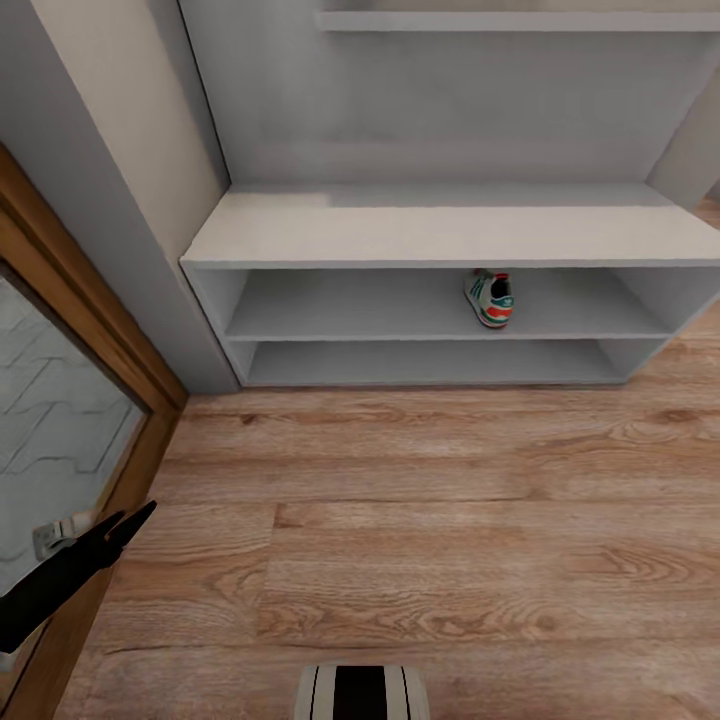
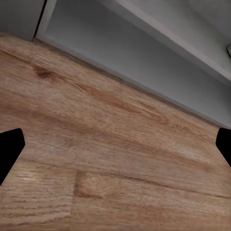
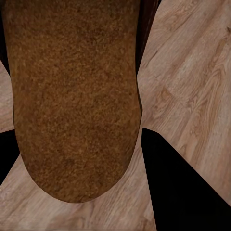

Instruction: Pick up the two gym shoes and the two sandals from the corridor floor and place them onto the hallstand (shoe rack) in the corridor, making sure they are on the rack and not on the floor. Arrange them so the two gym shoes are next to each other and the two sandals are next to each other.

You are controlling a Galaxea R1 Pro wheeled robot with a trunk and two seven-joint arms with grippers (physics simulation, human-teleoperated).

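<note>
I see one gym shoe on the hallstand's upper shelf, right of centre frame; left gripper spread wide over bare corridor floor, lower left; right gripper clasps a sandal, sole filling its frame.

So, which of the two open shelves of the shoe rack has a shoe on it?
The upper shelf: one white sneaker with green stripes and a red heel stands there, right of the middle. The lower shelf holds none that I can see.
</note>
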